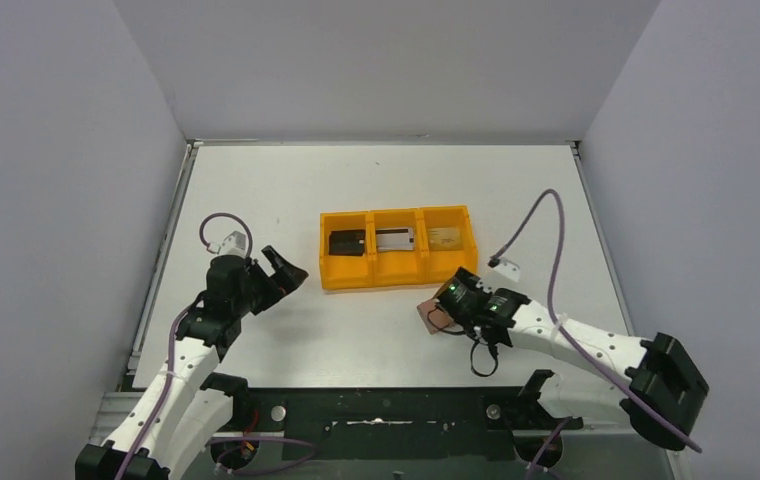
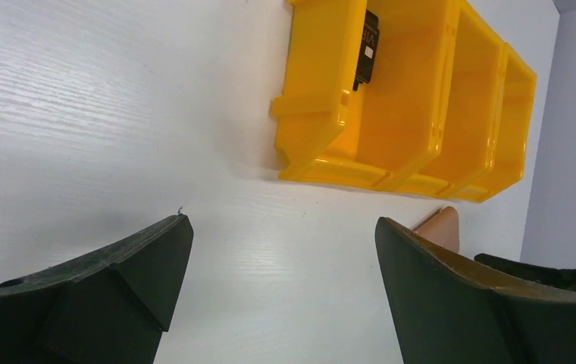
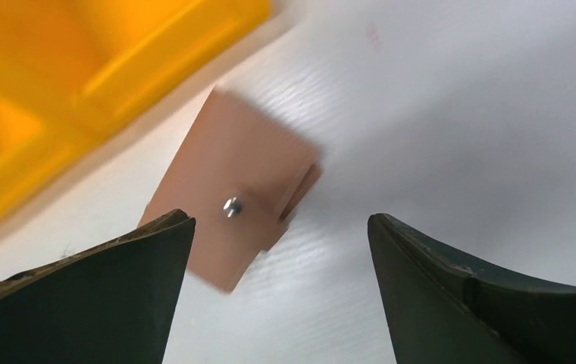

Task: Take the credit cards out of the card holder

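Observation:
The credit cards lie in the orange tray (image 1: 396,272): a black one (image 1: 348,243) on the left, a silvery grey one (image 1: 394,239) in the middle, a gold-tan one (image 1: 443,237) on the right. The black card (image 2: 367,47) also shows in the left wrist view. The brown card holder (image 3: 232,182) lies folded shut on the table, snap up, in front of the tray. My right gripper (image 3: 279,220) hangs open just over it, with the holder nearer its left finger and nothing gripped. My left gripper (image 2: 281,222) is open and empty, left of the tray.
The tray (image 2: 323,106) stands mid-table, close behind the holder (image 1: 427,318). A tip of the holder (image 2: 442,226) peeks past my left gripper's right finger. White walls close in the table on three sides. Cables loop off both arms.

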You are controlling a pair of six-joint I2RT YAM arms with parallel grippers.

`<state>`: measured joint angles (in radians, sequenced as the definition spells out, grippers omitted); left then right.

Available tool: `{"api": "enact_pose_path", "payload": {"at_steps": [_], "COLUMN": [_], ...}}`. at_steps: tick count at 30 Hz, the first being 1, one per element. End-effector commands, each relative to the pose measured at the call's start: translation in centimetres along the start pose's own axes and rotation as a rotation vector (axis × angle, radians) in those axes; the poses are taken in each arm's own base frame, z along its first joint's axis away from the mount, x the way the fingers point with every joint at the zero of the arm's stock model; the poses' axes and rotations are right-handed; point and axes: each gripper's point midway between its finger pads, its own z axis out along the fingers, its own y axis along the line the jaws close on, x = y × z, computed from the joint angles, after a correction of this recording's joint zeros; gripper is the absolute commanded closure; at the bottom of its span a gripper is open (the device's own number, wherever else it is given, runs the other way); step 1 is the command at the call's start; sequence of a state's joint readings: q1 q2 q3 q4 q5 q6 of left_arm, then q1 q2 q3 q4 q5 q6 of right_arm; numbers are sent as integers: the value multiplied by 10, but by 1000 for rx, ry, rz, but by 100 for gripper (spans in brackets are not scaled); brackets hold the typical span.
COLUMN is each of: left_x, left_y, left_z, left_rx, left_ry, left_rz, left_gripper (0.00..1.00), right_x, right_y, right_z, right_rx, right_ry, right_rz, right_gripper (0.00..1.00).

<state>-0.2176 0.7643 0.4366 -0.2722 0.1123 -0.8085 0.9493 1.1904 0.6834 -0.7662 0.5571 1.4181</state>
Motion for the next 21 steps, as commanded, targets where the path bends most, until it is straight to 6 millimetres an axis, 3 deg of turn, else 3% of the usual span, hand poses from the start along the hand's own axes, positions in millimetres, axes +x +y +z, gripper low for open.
{"api": "enact_pose_path", "payload": {"at_steps": [1, 3, 8, 15, 21], "left_x": [-22, -20, -18, -21, -22], "left_y": [-32, -32, -34, -42, -46], "left_z": [-5, -5, -8, -15, -18], "left_rx": [127, 129, 129, 162, 172], "left_ry": [-68, -52, -34, -40, -33], "left_rz": [11, 16, 27, 52, 69], "left_gripper": [7, 7, 8, 9, 9], "right_x": [-40, -52, -63, -47, -20], "right_y": [-18, -7, -6, -11, -10], "right_z": [18, 21, 33, 60, 69], "right_rx": [-44, -137, -178, -137, -170], "right_ry": [-67, -74, -64, -4, 72], "right_rz": [59, 87, 97, 44, 4], "right_gripper": [14, 17, 23, 34, 39]}}
